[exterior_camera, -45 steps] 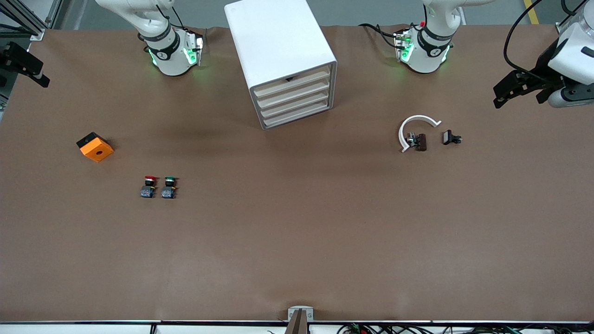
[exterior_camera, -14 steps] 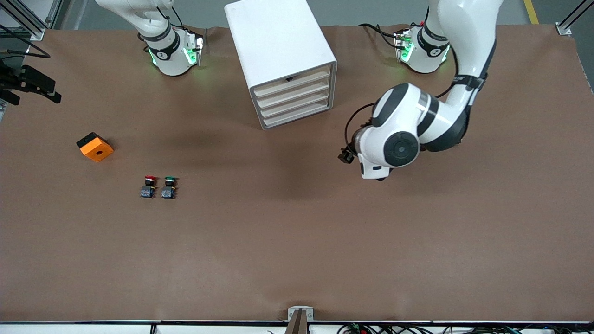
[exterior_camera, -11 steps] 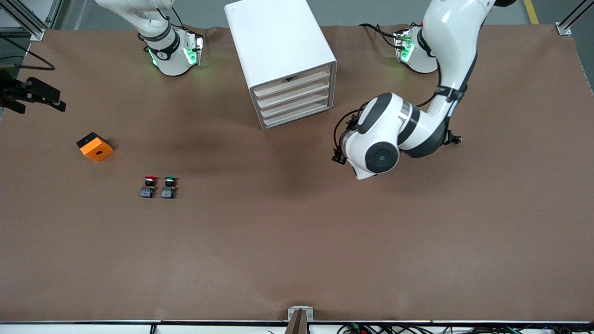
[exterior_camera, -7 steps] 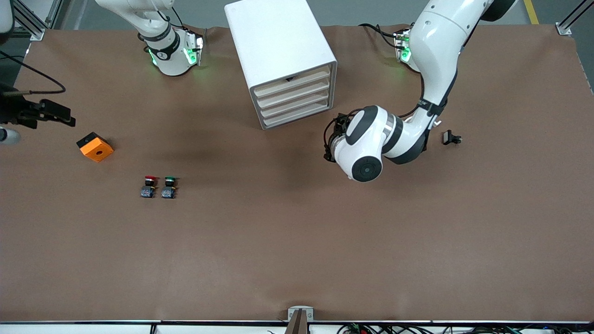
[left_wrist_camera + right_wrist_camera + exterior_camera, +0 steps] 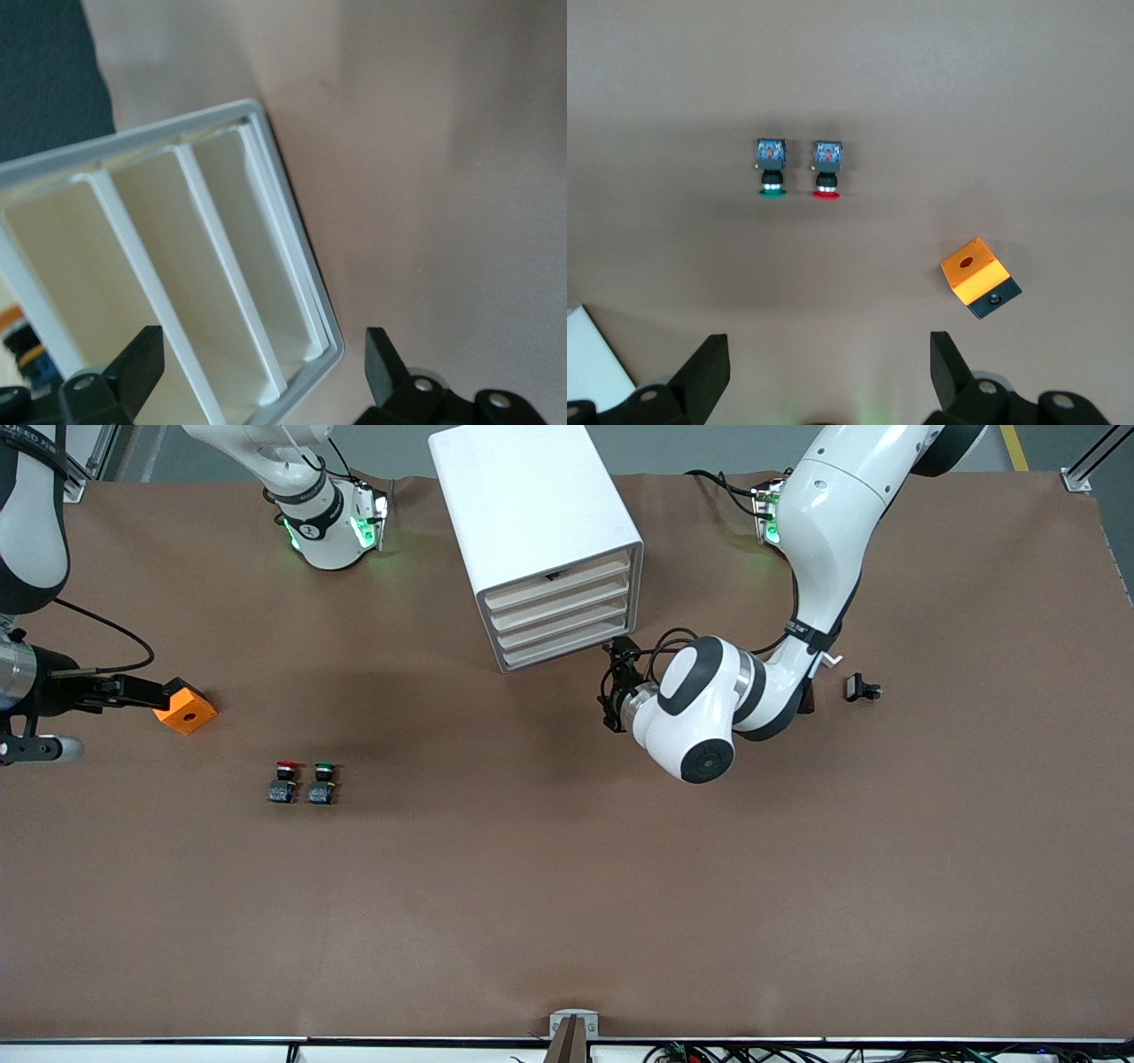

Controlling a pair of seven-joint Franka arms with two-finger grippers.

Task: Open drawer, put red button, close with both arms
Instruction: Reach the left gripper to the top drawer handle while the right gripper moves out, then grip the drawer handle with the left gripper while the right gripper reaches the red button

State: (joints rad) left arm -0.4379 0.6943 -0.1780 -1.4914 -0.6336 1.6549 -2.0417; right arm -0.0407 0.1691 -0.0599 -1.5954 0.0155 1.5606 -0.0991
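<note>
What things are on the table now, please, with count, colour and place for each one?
cabinet: 1, white, four cream drawers, all closed, between the arm bases
drawer: 1, cream front, second from top
red button: 1, red cap, black-and-blue body, toward the right arm's end
green button: 1, green cap, beside the red button
cube: 1, orange and black, farther from the front camera than the buttons
black part: 1, black, toward the left arm's end
table: 1, brown
left gripper: 1, black, open, in front of the cabinet's lowest drawers
right gripper: 1, black, open, beside the cube
</note>
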